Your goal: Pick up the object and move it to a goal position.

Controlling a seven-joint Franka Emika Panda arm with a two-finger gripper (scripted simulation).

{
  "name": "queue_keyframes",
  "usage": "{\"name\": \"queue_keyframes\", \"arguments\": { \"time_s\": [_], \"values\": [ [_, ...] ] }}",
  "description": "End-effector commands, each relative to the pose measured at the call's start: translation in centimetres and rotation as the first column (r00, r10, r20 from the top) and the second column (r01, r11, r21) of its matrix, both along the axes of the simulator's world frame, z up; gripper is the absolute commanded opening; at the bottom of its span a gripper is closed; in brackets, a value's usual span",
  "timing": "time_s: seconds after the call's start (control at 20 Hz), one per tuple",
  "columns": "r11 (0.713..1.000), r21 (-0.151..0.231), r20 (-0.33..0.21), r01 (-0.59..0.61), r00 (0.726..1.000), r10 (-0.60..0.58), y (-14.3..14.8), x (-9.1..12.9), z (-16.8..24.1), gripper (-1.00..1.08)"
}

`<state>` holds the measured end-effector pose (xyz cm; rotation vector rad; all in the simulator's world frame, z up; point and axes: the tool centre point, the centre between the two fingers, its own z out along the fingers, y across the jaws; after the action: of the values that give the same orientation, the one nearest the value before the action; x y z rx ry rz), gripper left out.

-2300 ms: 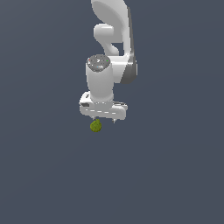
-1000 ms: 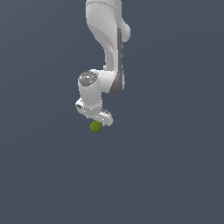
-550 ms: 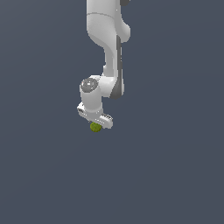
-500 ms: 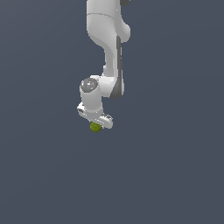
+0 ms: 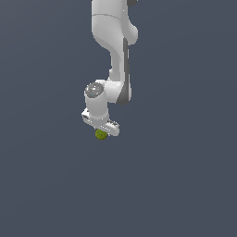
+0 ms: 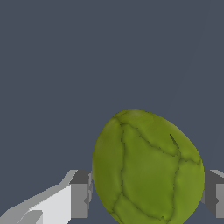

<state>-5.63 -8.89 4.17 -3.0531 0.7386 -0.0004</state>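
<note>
The object (image 5: 101, 134) is a small olive-green roundish lump with dark creases across its surface. It rests just under the white hand of my arm in the exterior view, on the dark surface. In the wrist view the object (image 6: 148, 168) fills the space between my two fingertips, which press on it from either side. My gripper (image 5: 101, 133) is shut on it; one grey finger pad (image 6: 80, 193) shows on one side and the other finger pad (image 6: 214, 192) on the opposite side. No goal marker is visible.
The white arm (image 5: 115, 46) comes down from the upper edge of the exterior view. All around is a plain dark blue-grey ground with no other objects.
The arm has swung and turned its hand, while the object has stayed at about the same spot in the exterior view. The grip on the object is new.
</note>
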Motion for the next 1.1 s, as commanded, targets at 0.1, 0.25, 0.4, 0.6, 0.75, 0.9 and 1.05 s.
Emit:
{"name": "queue_keyframes", "arguments": {
  "time_s": [0.1,0.25,0.4,0.6,0.75,0.9,1.05],
  "values": [
    [1.0,0.0,0.0,0.0,1.0,0.0,0.3,0.1,0.2,-1.0],
    [1.0,0.0,0.0,0.0,1.0,0.0,1.1,0.3,0.8,-1.0],
    [1.0,0.0,0.0,0.0,1.0,0.0,2.6,0.6,1.7,-1.0],
    [1.0,0.0,0.0,0.0,1.0,0.0,5.3,1.2,3.5,-1.0],
    [1.0,-0.001,0.0,0.001,1.0,-0.001,8.1,1.8,5.3,-1.0],
    [1.0,-0.002,0.0,0.001,1.0,-0.001,11.1,2.6,7.4,-1.0],
    [1.0,-0.002,0.0,0.001,1.0,-0.001,14.3,3.3,9.5,-1.0]
  ]
}}
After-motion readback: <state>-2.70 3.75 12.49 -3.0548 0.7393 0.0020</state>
